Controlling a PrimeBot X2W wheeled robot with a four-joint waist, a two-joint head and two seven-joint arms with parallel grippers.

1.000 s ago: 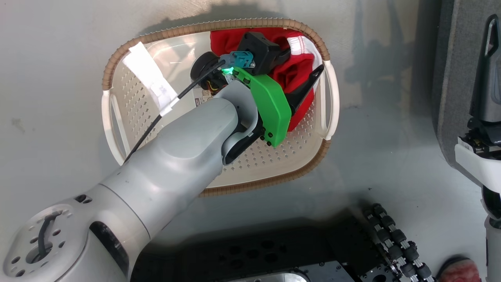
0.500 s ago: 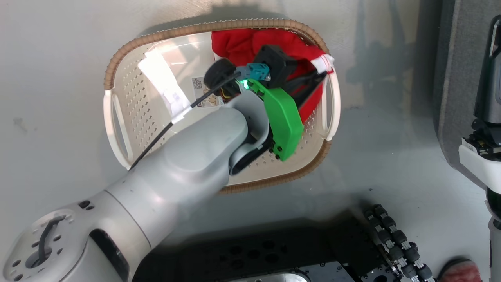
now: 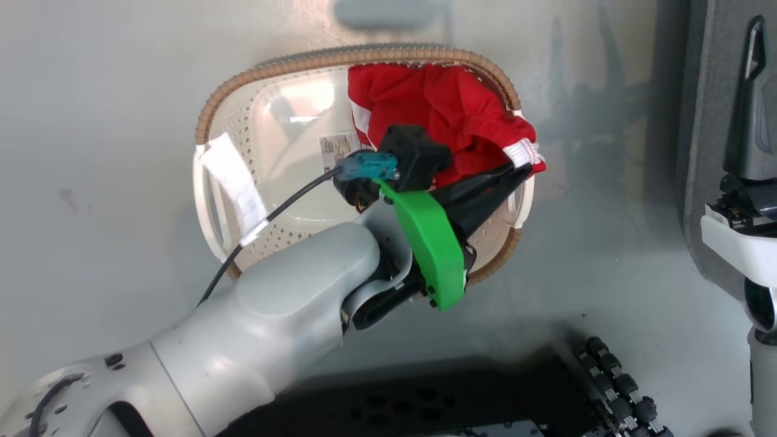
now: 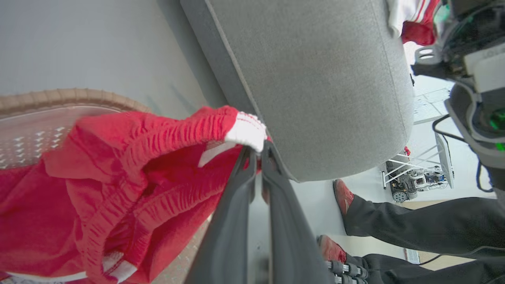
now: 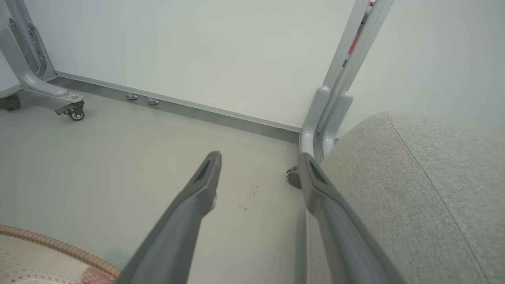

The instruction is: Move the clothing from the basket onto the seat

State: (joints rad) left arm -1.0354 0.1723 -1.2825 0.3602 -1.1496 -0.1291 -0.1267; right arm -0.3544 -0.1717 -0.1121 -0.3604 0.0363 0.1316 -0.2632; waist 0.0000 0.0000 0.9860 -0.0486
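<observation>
Left tool (image 3: 515,175) is closed on the red garment (image 3: 443,103) right beside its white ribbed cuff (image 4: 246,132) — fingers pressed together with cloth pinched at the tips, plain in the left wrist view. A grip at the cuff end likely lets the rest of the cloth trail out without dragging the basket (image 3: 364,57) along.

The pinched end sits over the basket's right rim, the side toward the seat (image 4: 315,79). The bulk of the garment is bunched inside the basket at its far right corner. The basket stands on the pale floor (image 3: 109,121), near the grey seat.

Right tool (image 5: 260,157) hangs with fingers spread and nothing between them, next to the seat's edge — probably parked clear of the left arm's path.

Judged step: lifting the garment out, with the transfer to the seat not yet done. A second red-and-white piece (image 4: 414,19) shows at the seat's far end.
</observation>
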